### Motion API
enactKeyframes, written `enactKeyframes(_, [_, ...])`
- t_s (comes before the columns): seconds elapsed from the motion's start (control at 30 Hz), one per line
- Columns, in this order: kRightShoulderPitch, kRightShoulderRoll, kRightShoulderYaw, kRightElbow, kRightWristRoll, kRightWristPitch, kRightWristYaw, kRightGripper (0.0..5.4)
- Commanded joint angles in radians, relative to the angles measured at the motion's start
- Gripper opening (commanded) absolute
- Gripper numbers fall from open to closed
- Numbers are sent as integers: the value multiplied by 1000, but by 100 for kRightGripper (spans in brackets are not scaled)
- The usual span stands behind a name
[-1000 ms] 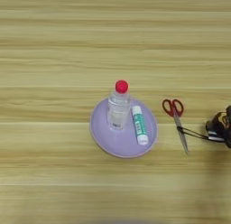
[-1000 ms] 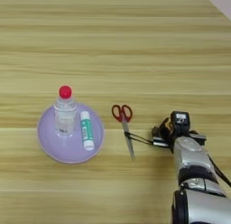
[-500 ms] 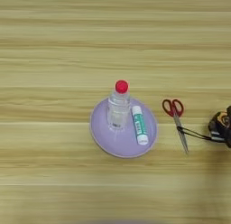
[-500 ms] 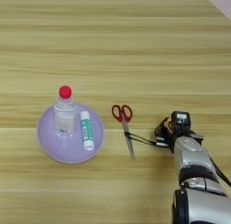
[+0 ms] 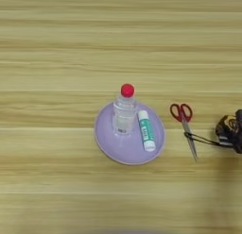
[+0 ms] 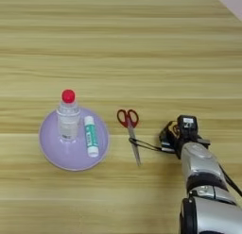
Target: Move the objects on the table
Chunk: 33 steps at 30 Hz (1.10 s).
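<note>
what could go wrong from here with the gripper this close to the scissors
The gripper comes in low from the right with the tape measure's strap already at the scissors; a sideways push might slide or spin them instead of grasping. They lie flat on the table, so the jaws may slip off. A hard shove could knock the plate and tip the upright bottle.

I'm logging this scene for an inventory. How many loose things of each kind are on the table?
Bottle: 1
Glue stick: 1
Scissors: 1
Plate: 1
Tape measure: 1
Total: 5
</note>
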Motion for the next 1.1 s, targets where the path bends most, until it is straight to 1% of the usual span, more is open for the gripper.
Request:
enactKeyframes(0.03, [-62,-30,-6,-88,20,-62,11,428])
enactKeyframes(0.13, [-36,-7,22,-160,11,-84,28,426])
enactKeyframes(0.27, [-3,23,43,-248,14,-88,52,425])
enactKeyframes(0.4, [46,51,76,-363,13,-63,92,424])
enactKeyframes(0.5, [94,72,123,-460,4,-36,139,423])
enactKeyframes(0.6, [122,84,150,-516,-4,-11,155,423])
enactKeyframes(0.83, [159,100,193,-580,-26,32,177,422])
enactKeyframes(1.1, [171,103,221,-584,-53,54,184,421])
